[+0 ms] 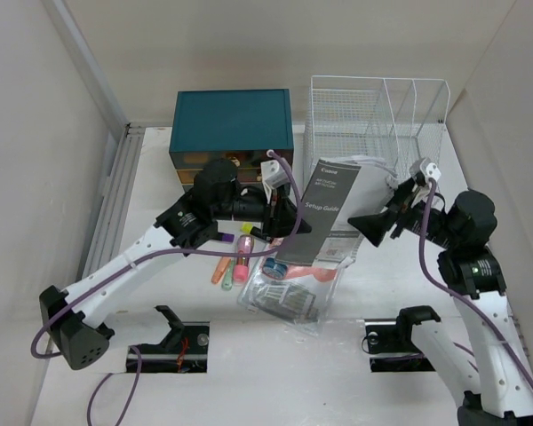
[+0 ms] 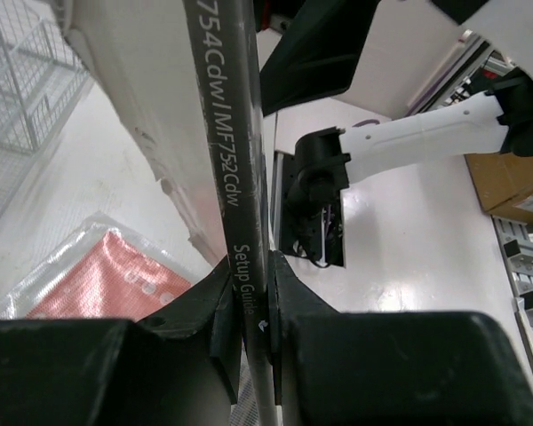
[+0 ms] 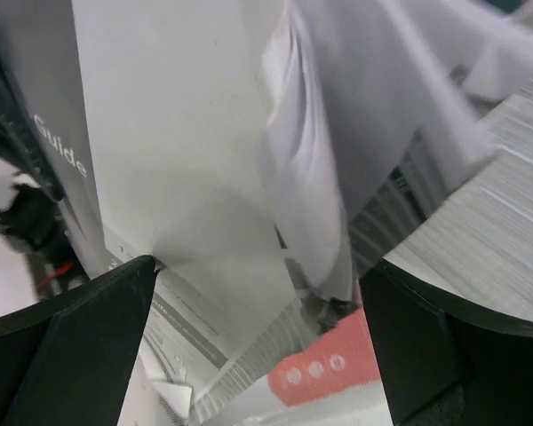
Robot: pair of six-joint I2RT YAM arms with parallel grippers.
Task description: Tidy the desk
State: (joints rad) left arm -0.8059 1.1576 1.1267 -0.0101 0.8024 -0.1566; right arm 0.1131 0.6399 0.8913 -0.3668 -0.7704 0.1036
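The white desk (image 1: 360, 288) holds a loose pile of items at its middle. My left gripper (image 1: 290, 223) is shut on the left edge of a grey "Setup Guide" booklet (image 1: 327, 213), which hangs lifted and tilted. In the left wrist view the jaws (image 2: 251, 286) pinch the booklet's (image 2: 218, 133) printed edge. My right gripper (image 1: 366, 227) stands open at the booklet's right side. In the right wrist view its fingers (image 3: 80, 346) stand wide apart, with loose booklet pages (image 3: 169, 151) fanning between them, untouched by the pads.
A teal drawer box (image 1: 234, 122) and a white wire rack (image 1: 377, 115) stand at the back. Several markers (image 1: 235, 264) lie under the left gripper. A clear plastic bag with a red item (image 1: 289, 288) lies below the booklet. Walls close in on both sides.
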